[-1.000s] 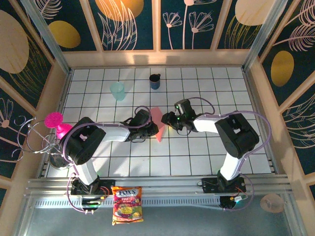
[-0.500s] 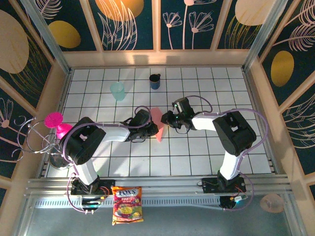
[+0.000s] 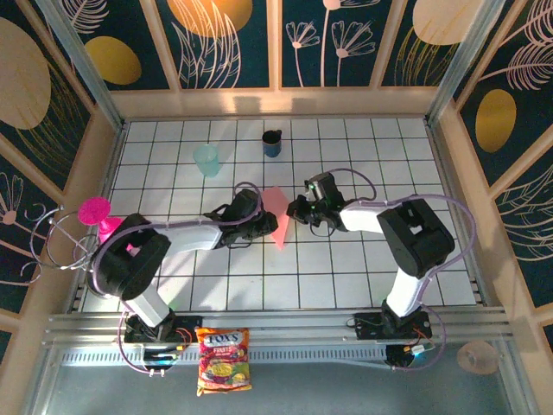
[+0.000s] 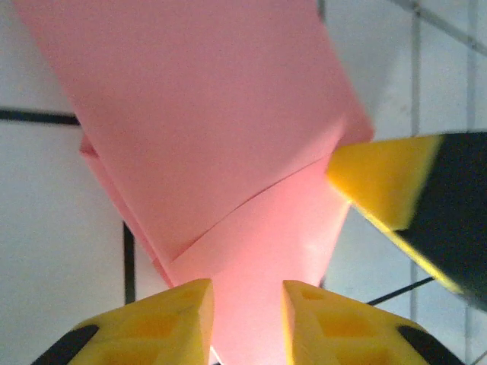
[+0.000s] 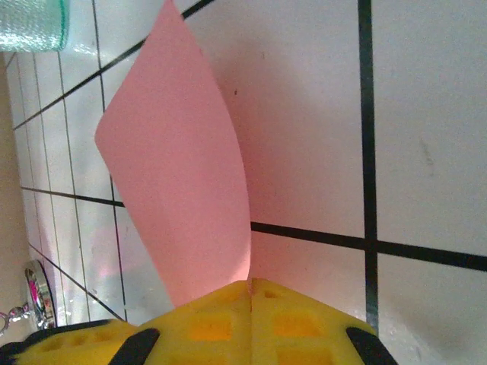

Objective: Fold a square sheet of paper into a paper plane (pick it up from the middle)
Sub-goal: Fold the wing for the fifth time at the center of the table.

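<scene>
The salmon-pink sheet of paper [image 3: 276,213] stands folded into a narrow pointed shape at mid-table, between the two grippers. My right gripper [image 3: 293,212] is shut on its right edge; in the right wrist view the paper [image 5: 183,175] curves up out of the closed fingers [image 5: 251,293]. My left gripper [image 3: 264,226] is at its left side. In the left wrist view the folded layers of the paper [image 4: 213,114] run down between the slightly parted fingertips [image 4: 247,319], and a finger of the right gripper [image 4: 380,186] touches the paper's right edge.
A teal cup [image 3: 206,160] and a dark cup [image 3: 272,143] stand toward the back. A magenta goblet [image 3: 97,216] and a wire rack [image 3: 60,246] are at the left edge. A snack bag [image 3: 223,359] lies at the front rail.
The left arm's elbow has swung outward and its gripper has shifted slightly toward the back left. The paper's top has tipped and looks wider. The right gripper has barely moved.
</scene>
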Action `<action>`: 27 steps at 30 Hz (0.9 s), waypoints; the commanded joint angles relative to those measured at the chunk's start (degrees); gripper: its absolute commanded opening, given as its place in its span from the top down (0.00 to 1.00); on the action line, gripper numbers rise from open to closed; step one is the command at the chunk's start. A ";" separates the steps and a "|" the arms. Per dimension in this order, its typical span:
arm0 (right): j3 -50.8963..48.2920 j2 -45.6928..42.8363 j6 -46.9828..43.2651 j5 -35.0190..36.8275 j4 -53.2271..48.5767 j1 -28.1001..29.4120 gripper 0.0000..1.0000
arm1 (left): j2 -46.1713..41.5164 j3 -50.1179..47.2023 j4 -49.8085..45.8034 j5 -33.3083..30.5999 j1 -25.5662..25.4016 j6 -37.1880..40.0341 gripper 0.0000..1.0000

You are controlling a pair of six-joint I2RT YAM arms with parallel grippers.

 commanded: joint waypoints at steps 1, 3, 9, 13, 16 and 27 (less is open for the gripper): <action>-2.35 -5.32 3.34 4.96 2.90 -0.35 0.99 | -4.05 1.23 0.90 -1.97 0.14 6.36 0.65; -3.76 -7.51 6.05 7.69 2.97 -0.15 0.99 | -5.25 0.78 3.05 -1.61 0.13 9.26 0.63; -7.59 -12.79 15.26 14.07 1.90 -0.09 1.00 | -7.13 -2.08 12.88 1.49 -0.31 15.38 0.60; -9.78 -15.87 20.59 16.24 1.79 -0.04 1.00 | -6.55 -2.62 16.52 1.84 -0.83 19.86 0.56; -10.98 -17.56 23.71 17.33 1.27 0.13 1.00 | -5.39 -2.71 18.59 2.24 -1.53 24.01 0.54; -11.24 -18.31 29.10 16.31 -1.15 1.37 1.00 | -1.25 -2.81 22.53 2.53 -4.41 37.91 0.50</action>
